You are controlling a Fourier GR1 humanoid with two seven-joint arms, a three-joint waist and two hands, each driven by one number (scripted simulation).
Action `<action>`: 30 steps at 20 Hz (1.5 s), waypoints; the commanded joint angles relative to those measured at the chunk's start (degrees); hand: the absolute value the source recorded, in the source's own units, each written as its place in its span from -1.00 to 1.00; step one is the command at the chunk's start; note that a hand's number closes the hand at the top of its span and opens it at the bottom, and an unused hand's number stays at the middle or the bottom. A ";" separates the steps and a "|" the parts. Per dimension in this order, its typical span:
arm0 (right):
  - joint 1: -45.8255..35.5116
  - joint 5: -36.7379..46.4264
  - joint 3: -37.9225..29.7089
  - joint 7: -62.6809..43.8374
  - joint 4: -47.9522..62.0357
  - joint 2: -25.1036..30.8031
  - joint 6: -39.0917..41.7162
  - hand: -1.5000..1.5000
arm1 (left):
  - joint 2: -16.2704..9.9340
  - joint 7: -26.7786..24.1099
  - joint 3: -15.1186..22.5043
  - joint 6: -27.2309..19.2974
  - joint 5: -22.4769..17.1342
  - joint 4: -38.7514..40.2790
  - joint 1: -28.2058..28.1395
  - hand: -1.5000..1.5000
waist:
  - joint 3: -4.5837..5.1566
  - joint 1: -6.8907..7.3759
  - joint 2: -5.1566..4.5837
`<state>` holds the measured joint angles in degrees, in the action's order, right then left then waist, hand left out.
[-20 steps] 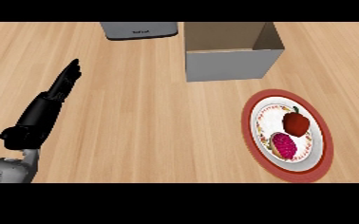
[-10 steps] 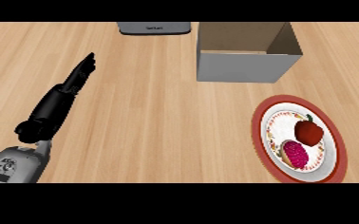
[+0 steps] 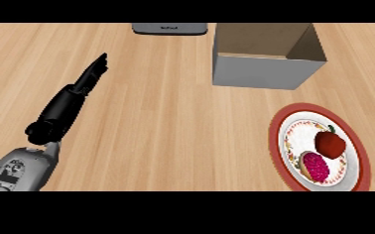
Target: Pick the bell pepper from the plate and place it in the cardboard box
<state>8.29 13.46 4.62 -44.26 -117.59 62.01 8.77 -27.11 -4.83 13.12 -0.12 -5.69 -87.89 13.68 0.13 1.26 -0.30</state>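
Nearest, at lower right: red-rimmed round patterned plate [image 3: 278,144] w/ a glossy red bell pepper [image 3: 331,144] on it, just beside a small magenta-topped tart [image 3: 314,165]. Left robot hand [image 3: 72,98], black, fingers straight, holds nothing, over the light wooden surface [image 3: 168,129]. Farther: open grey-sided cardboard box [image 3: 267,70], apart from plate. Farthest: dark grey appliance [image 3: 170,29] at the edge.

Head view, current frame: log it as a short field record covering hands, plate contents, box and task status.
left hand: open, fingers straight, over bare counter at the view's left, holding nothing
right hand: not in view
plate: red-rimmed, lower right, on wooden counter
bell pepper: red, on the plate
second item: magenta food beside the pepper, on the plate
cardboard box: open-topped, above the plate, no contents visible
grey appliance: at top edge
task status: pepper not yet picked
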 commanded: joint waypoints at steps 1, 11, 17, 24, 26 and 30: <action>-10.60 0.57 7.38 -10.69 2.50 -3.57 5.44 -1.00 | 1.96 1.12 0.02 0.71 0.89 2.11 3.49 0.00 | -0.07 0.49 -0.19; -19.65 6.61 14.23 -20.76 7.64 -18.57 10.57 -1.00 | 3.24 1.93 -2.32 1.88 3.68 -1.69 -0.23 0.00 | -0.11 -0.73 0.25; -22.65 13.21 14.40 -18.56 15.96 -20.90 11.06 -1.00 | 3.59 -2.10 -4.63 4.42 4.10 3.54 0.06 0.00 | -0.10 -0.83 0.13; -17.13 20.45 14.88 -13.83 18.59 -25.52 10.00 -1.00 | 3.59 -0.15 -8.48 6.98 3.81 0.24 -1.09 0.00 | -0.12 -1.12 0.28; -17.10 21.02 12.08 -10.34 22.05 -24.10 11.00 -1.00 | 5.70 1.27 -6.58 6.29 6.00 0.41 -0.62 0.00 | -0.13 -1.27 0.28; -13.04 22.48 9.19 -8.86 19.25 -23.87 12.55 -1.00 | 7.17 0.46 -7.88 6.22 7.51 0.40 -1.30 0.00 | -0.13 -1.49 0.34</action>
<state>-7.25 34.68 16.25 -52.68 -97.04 38.08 18.60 -21.16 -4.41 6.16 5.65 0.51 -88.03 11.87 0.00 0.00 0.00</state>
